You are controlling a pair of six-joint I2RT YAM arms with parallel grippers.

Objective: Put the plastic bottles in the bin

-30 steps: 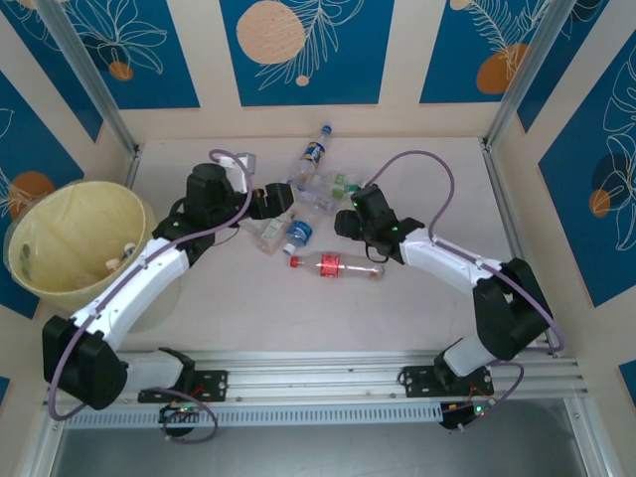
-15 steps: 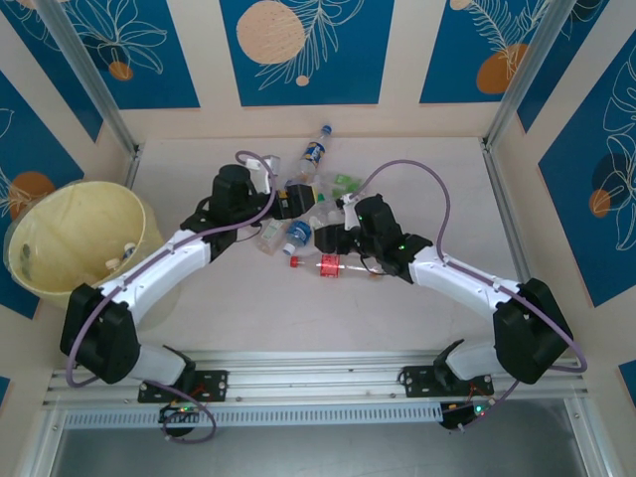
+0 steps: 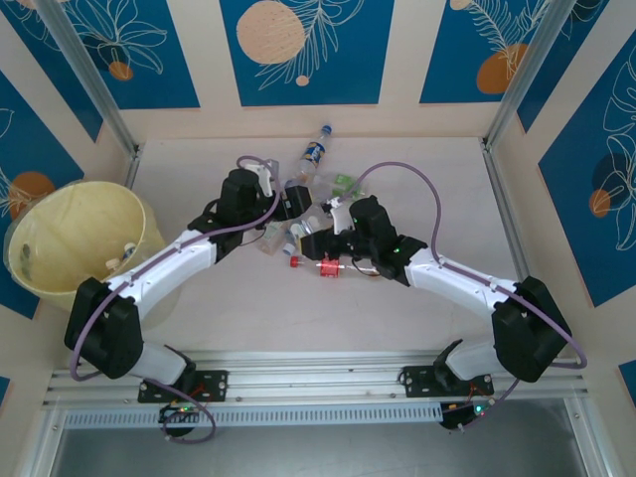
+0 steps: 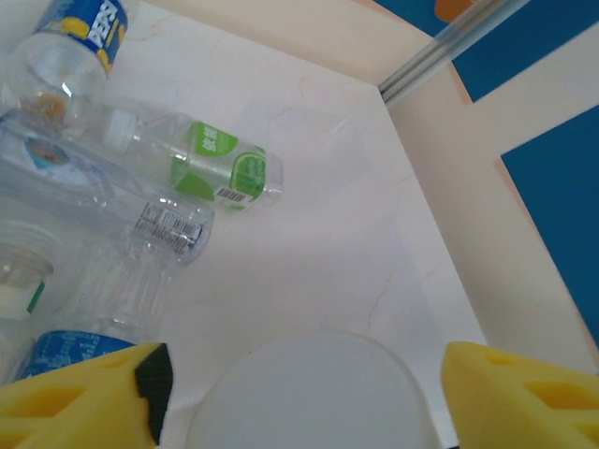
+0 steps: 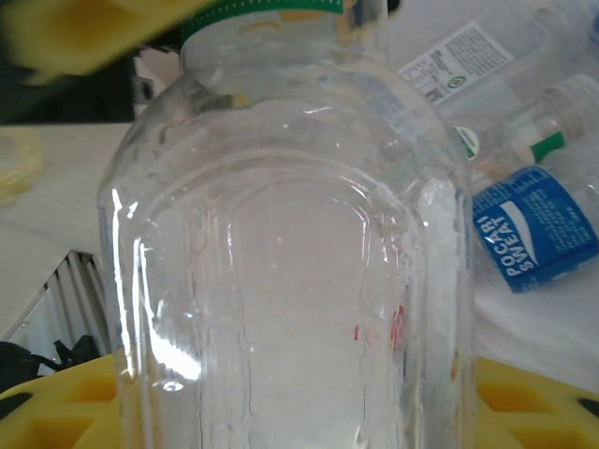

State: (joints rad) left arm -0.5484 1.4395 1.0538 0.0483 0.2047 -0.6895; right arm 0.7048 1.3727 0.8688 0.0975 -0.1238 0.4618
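Your plastic bottles (image 3: 313,194) lie in a loose heap at mid-table (image 3: 248,308), toward the far side. They are well apart from the bin (image 3: 70,234), which stands at the left of the workspace with some small items inside.

Right side:
- One green-capped bottle (image 5: 281,234) is clamped in your right gripper (image 3: 311,243), seated between its yellow pads (image 5: 533,402) with the cap uppermost in the wrist view.
- Just beside it lie a Pocari Sweat bottle (image 5: 533,234) and further clear bottles.
- In the top view a red-labelled bottle (image 3: 333,266) lies on its side just below that gripper, red cap to the left.

Left side:
- Your left gripper (image 3: 295,204) sits at the heap's left edge.
- Its yellow fingers (image 4: 75,393) stand apart with a blurred white round object (image 4: 309,393) between them, close to both.
- You cannot tell from these views whether they grip it or merely straddle it.
- Beyond the fingers lie a green-labelled bottle (image 4: 220,168) on its side, a Pepsi bottle (image 4: 89,23) and a clear one showing a barcode.

Arm pose:
- The left arm (image 3: 169,263) runs diagonally from its base up and right, wrist bent so the gripper points into the heap.
- The right arm (image 3: 457,273) mirrors it, reaching up and left from its elbow at the right.
- The two grippers are near each other over the bottles.
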